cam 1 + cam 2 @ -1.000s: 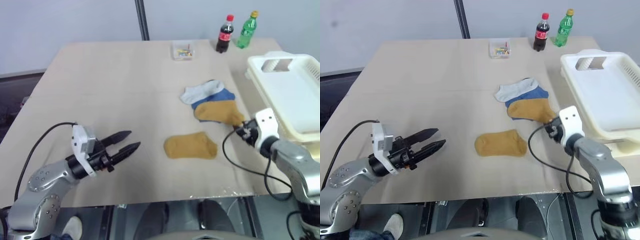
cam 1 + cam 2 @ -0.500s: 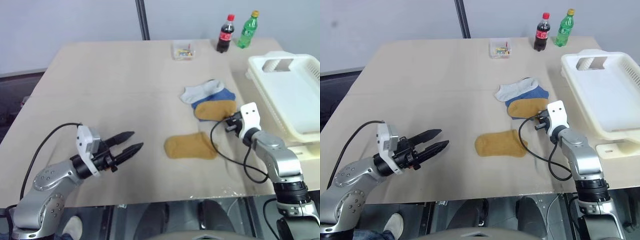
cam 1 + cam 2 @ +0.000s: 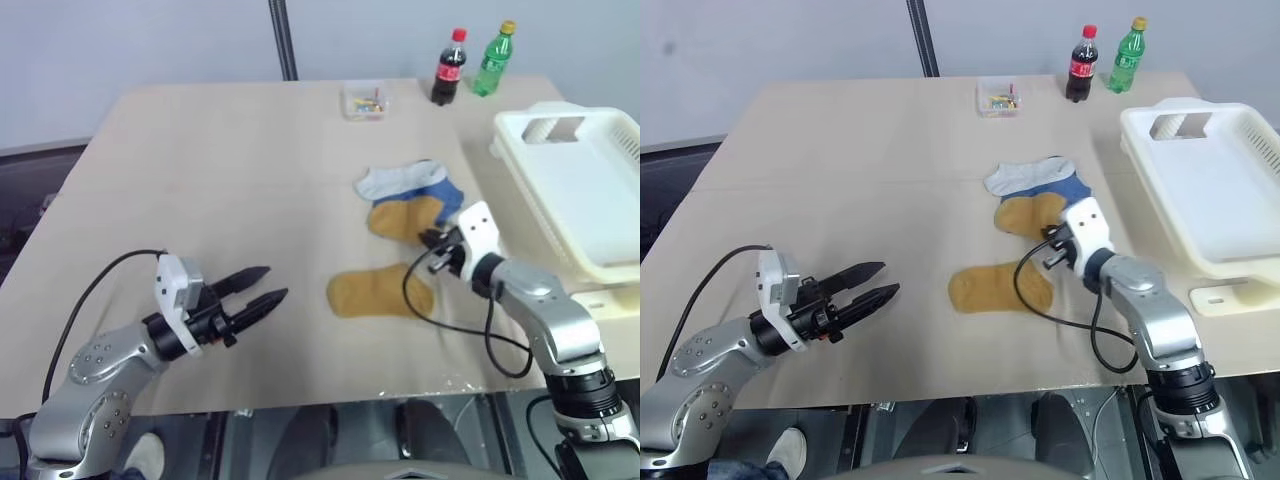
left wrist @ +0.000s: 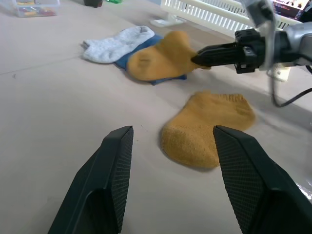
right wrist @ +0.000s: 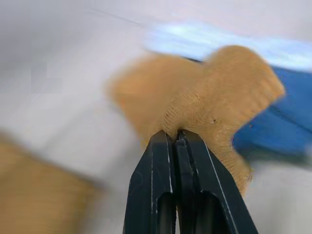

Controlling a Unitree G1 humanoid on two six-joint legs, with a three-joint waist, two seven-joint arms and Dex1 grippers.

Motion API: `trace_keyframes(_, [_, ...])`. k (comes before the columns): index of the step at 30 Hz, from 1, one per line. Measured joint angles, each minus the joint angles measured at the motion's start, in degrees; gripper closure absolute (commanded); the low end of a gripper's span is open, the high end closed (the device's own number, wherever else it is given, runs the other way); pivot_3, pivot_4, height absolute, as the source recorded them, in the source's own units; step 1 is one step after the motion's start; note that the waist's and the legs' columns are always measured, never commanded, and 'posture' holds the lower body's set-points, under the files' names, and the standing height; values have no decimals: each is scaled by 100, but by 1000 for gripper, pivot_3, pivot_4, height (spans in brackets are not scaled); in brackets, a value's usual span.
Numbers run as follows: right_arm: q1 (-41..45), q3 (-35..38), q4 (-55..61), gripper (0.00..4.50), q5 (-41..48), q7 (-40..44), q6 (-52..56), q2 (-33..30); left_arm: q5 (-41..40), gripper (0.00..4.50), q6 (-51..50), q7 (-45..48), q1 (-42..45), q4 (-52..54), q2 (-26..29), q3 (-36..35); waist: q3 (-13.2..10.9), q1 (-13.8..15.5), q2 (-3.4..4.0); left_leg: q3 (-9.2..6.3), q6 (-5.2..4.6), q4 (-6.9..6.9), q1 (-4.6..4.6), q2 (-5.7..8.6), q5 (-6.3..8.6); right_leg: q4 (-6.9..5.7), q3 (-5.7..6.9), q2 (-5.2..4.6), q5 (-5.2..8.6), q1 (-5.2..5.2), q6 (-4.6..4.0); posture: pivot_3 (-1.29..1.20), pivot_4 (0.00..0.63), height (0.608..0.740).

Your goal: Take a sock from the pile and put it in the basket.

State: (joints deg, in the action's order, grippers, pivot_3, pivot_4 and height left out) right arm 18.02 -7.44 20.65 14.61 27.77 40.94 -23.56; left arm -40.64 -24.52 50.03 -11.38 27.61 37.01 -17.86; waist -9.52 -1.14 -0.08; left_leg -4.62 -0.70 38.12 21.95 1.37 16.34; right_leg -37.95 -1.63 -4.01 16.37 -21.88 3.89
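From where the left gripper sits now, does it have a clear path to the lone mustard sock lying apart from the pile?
Probably yes. The left gripper stands open, facing the lone mustard sock across bare table. The right gripper, shut on the pile's mustard sock, sits just beyond, with its cable draped over the lone sock.

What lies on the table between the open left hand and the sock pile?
One loose mustard sock lies flat on the table, apart from the pile, between it and the left hand. The left wrist view shows it just past the fingers.
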Motion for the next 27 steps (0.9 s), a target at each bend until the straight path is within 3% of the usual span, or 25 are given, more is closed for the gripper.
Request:
trace_keyframes(14, [547, -815, -301, 4468, -342, 44, 467, 17, -1, 1701, -4, 9, -13, 1, 54, 4, 0, 25, 0, -2, 16, 1, 14, 3, -9, 0, 1, -3, 0, -17, 0, 0, 150, 740])
trace_keyframes(21, [464, -812, -66, 1903, -337, 87, 816, -123, -10, 1701, -115, -241, 33, 1, -19, 6, 0, 26, 0, -2, 3, 1, 17, 2, -2, 0, 0, -3, 0, -20, 0, 0, 150, 740])
trace_keyframes(27, [417, -388, 639, 1903, 2, 43, 1405, -136, 468, 1701, -114, -713, 675, -267, -155, 422, 1, 45, -1, -5, 3, 2, 15, 8, -1, -3, 3, -3, -1, -19, 1, 0, 150, 740])
